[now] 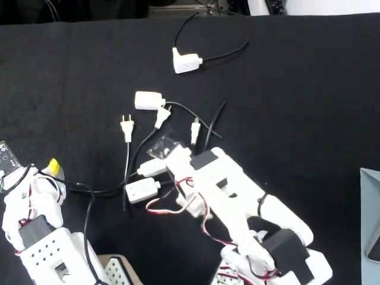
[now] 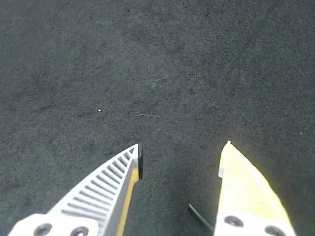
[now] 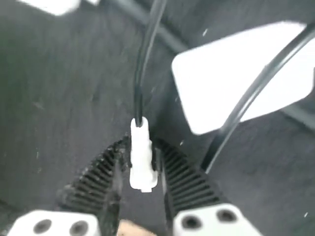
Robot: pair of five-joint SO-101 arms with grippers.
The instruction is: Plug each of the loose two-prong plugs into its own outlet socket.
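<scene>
A black, felt-like cloth covers the bench (image 1: 309, 89). At one o'clock, a white strip (image 1: 332, 6) borders its far edge. At four o'clock stands a grey-blue panel (image 1: 371, 208).

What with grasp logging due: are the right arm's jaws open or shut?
Shut: the right gripper clamps the white plug between its jaws, both sides touching.

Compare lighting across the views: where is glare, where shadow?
High view: the far socket block glares against the black cloth. Left wrist view: even light around the left gripper. Right wrist view: the plug in the right gripper glows pale.
</scene>
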